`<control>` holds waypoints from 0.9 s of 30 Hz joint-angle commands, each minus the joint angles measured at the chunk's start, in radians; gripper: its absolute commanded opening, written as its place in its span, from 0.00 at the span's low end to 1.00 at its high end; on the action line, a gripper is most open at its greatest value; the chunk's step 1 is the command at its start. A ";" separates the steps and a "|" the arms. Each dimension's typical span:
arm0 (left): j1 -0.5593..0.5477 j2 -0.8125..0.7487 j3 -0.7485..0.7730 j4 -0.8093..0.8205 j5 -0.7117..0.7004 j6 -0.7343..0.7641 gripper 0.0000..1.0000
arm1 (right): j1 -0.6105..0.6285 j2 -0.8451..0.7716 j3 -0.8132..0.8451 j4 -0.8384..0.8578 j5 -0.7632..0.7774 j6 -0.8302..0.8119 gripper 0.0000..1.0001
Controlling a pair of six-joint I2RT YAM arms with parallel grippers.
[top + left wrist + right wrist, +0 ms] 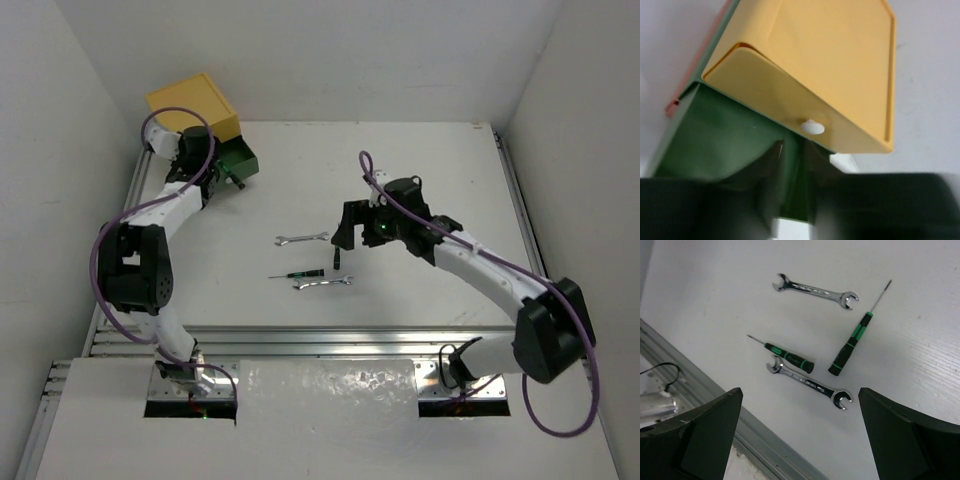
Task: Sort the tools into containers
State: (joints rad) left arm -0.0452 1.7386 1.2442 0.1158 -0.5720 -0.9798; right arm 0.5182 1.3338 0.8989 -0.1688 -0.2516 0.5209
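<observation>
- Left claw (795, 156) sits at the green drawer (730, 135) under the yellow drawer (840, 60); it is too blurred to tell its grip.
- Right claw (799, 395) is spread wide and empty, above one wrench (815, 291), another wrench (807, 382) and the screwdrivers (852, 342) on the tabletop (715, 290).

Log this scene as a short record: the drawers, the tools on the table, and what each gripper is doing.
drawers: yellow drawer on top, white knob; green drawer below it, jutting out; orange-red drawer shows only an edge
tools on table: first wrench, second wrench, first screwdriver, second screwdriver, both black with green bands
left gripper: at the green drawer's front, too blurred to read
right gripper: open, empty, above the tools
sorted: no tool seen in a drawer
</observation>
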 commanded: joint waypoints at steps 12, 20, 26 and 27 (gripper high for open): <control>0.065 -0.154 0.069 -0.174 0.155 0.038 0.08 | -0.007 0.240 0.097 -0.014 -0.011 0.004 0.99; -0.146 -0.212 0.020 -0.301 0.300 0.421 0.87 | -0.006 0.208 0.112 -0.040 0.020 0.016 0.99; -0.171 -0.116 0.018 -0.640 0.222 0.114 1.00 | -0.006 0.147 0.091 -0.109 0.041 -0.016 0.99; -0.174 -0.108 0.005 -0.698 0.183 0.068 1.00 | -0.006 0.139 0.084 -0.112 0.041 -0.018 0.99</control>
State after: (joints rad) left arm -0.2344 1.6115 1.2705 -0.3405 -0.3180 -0.7685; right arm 0.5137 1.5288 0.9836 -0.2676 -0.2302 0.5217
